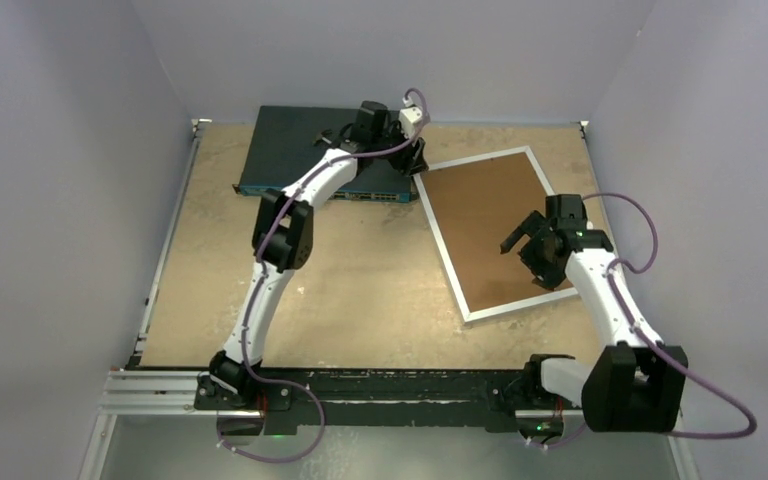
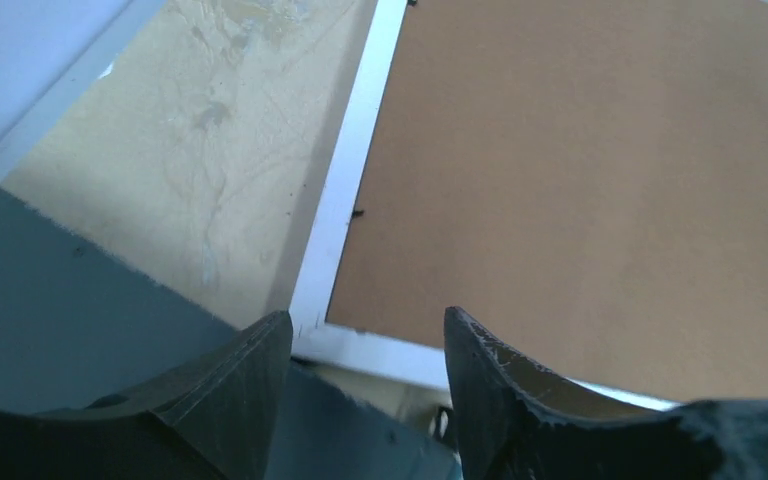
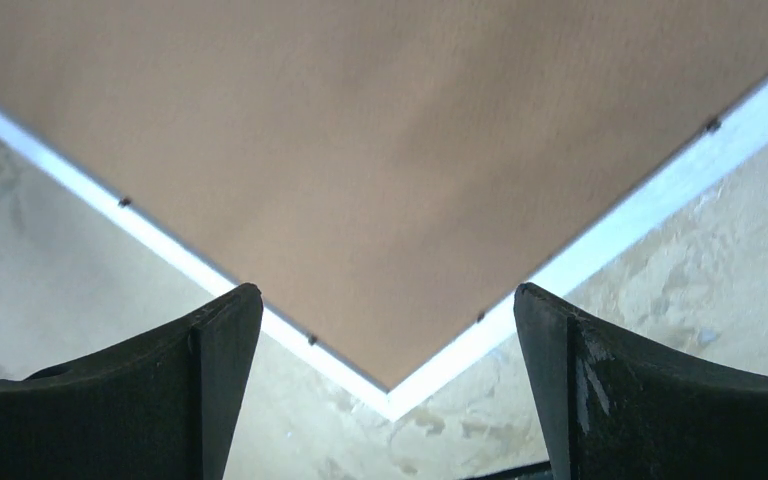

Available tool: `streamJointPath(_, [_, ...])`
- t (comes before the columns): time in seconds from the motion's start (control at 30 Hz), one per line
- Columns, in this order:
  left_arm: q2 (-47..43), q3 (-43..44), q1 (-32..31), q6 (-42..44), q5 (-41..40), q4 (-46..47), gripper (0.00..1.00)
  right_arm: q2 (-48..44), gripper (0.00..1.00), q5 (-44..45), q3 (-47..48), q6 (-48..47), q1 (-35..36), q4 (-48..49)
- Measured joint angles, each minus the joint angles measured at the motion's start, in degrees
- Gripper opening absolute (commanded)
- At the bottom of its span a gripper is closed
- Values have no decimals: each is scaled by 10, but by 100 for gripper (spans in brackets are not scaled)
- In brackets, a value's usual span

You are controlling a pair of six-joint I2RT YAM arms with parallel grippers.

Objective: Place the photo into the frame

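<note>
Across the right half of the desk (image 1: 360,290): frame (image 1: 443,250) laid flat, back upward, closed off by a brown backing board (image 1: 490,230).

Set at an angle, probably for reach from both arms at opposite corners; white border exposed all round the board, small dark tabs along its inner edge. No sight of the photo in any view; judged to sit beneath the board, yet impossible to confirm. Dark network switch (image 1: 290,150) at the far left, just beside the frame's far corner, no part of the task. Left tool (image 2: 365,315) poised over that far corner, jaws parted, nothing between them. Right tool (image 3: 388,290) above the near right corner, jaws spread wide and empty, squared to the corner's point, likely for pressing or checking rather than gripping.
</note>
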Motion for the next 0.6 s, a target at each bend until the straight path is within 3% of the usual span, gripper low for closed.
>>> streamJointPath(0.27, [127, 76, -27, -63, -21, 111, 66, -81, 99, -45, -59, 22, 0, -59])
streamJointPath(0.6, [132, 76, -40, -105, -69, 192, 66, -113, 99, -91, -179, 90, 0, -3])
